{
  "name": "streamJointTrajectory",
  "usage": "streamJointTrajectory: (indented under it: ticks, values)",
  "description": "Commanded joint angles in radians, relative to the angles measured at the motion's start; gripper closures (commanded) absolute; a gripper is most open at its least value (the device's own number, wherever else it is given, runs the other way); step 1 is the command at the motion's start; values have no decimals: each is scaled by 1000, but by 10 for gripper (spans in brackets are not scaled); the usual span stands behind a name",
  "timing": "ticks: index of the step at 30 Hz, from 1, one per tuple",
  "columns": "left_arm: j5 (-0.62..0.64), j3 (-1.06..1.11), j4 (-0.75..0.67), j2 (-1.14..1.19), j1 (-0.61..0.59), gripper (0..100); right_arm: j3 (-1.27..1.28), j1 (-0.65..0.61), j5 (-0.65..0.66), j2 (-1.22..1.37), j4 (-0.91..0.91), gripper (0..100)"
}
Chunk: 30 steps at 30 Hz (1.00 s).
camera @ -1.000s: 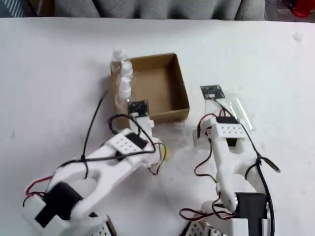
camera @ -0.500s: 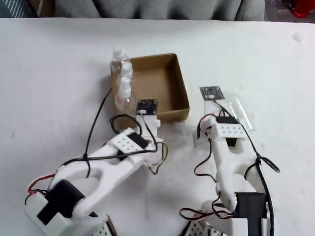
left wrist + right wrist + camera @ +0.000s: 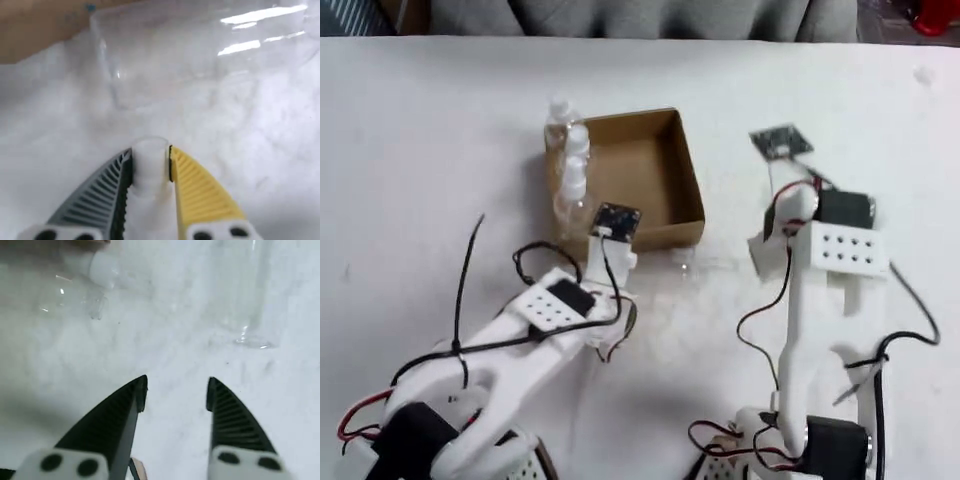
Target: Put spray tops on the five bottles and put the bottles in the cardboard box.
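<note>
Our left end effector (image 3: 150, 152) is closed on a white cylinder (image 3: 149, 167). We take it for the collar of a spray top or a bottle neck, though we cannot tell which. It hangs low over the surface (image 3: 440, 120), near the front wall of the box (image 3: 686, 170). Just ahead of it lies a clear bottle (image 3: 210, 65) on its side, with the cardboard beyond it.

Our right end effector (image 3: 175, 385) is wide open and holds nothing. It hovers over the surface on the other side of the box. Ahead of it are a second clear bottle (image 3: 250, 290) and, farther off, a bottle with a white end (image 3: 102, 267) lying down.

A cluster of topped bottles (image 3: 568, 160) stands at the box wall on the left arm's side. We cannot tell whether they are inside it or just outside.

We judge the bottles to be empty thin plastic, so they would be very light and smooth, and those on their sides may roll at a nudge. A hard squeeze on the body would likely dent it or make it pop out sideways. The neck, or the shoulder just under it, looks like the stiffer and safer place to take hold. The white part seems rigid, so gripping it across the collar should hold it well. Seating a top probably needs one arm to steady the bottle while the other presses the top straight down, because so light a bottle would tip or slide under an off-centre push.
</note>
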Motion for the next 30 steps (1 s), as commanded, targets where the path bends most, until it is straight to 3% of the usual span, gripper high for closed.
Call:
streamJointTrajectory:
  ticks: [1, 6, 13, 30]
  values:
    - [-9, 2, -49, -56, -16, 979, -198, 15, 48, 70, 38, 781]
    - [-11, 3, -49, -56, -16, 979, -370, 16, 72, 305, 30, 770]
    - [-11, 3, -49, -56, -16, 979, -667, 71, 72, 633, 36, 597]
    - [-12, -2, -51, -50, -16, 979, -1059, 96, 63, 1224, 31, 597]
